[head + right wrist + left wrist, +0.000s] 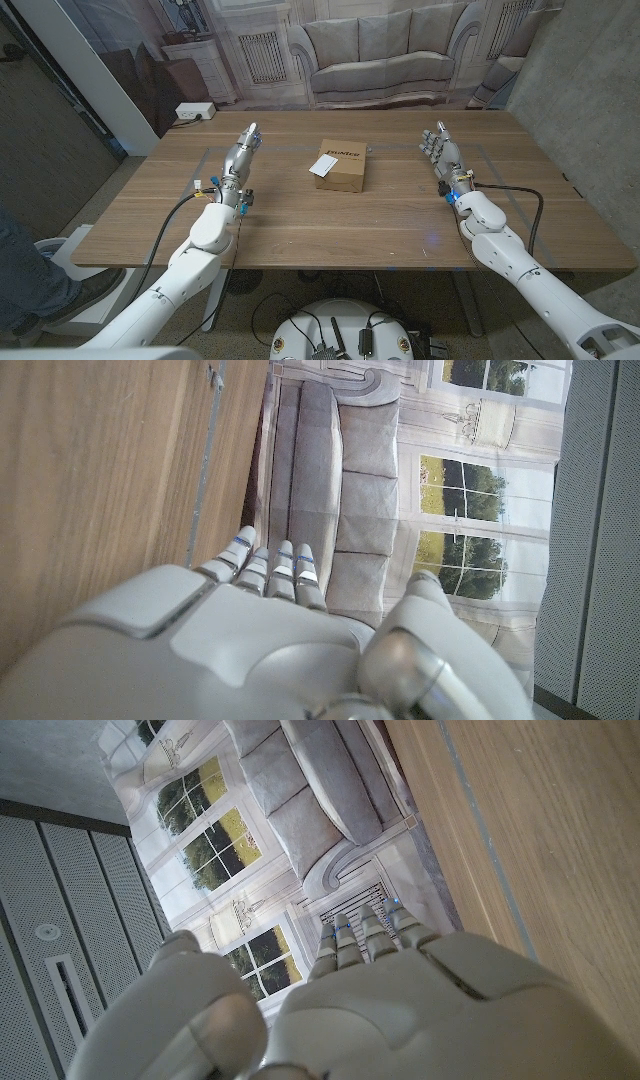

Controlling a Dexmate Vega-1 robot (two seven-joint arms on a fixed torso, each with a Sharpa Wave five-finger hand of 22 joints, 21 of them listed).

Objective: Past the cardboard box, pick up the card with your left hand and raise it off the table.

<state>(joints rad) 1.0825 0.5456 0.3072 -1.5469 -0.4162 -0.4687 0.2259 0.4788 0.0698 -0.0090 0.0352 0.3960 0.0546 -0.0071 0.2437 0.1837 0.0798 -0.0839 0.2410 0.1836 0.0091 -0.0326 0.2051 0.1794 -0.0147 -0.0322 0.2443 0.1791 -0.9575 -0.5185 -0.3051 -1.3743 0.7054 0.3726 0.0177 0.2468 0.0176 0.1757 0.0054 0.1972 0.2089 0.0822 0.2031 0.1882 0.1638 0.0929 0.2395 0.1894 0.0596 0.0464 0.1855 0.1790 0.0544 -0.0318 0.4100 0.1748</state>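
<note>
1. Head view: even, soft overhead light; counter (300, 215) evenly lit, faint sheen near its front edge
2. Shadows weak, short beside cardboard box (341, 168)
3. Wrist views: nearest hand surfaces soft, out of focus; backdrop sharper
4. Slight wide-angle bending at edges

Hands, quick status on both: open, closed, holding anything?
Left hand: open, fingers straight, holding nothing; the card is untouched on the cardboard box.
Right hand: open, fingers extended, holding nothing.

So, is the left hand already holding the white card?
No, the left hand rests apart from the white card, which leans on the brown cardboard box.
</note>
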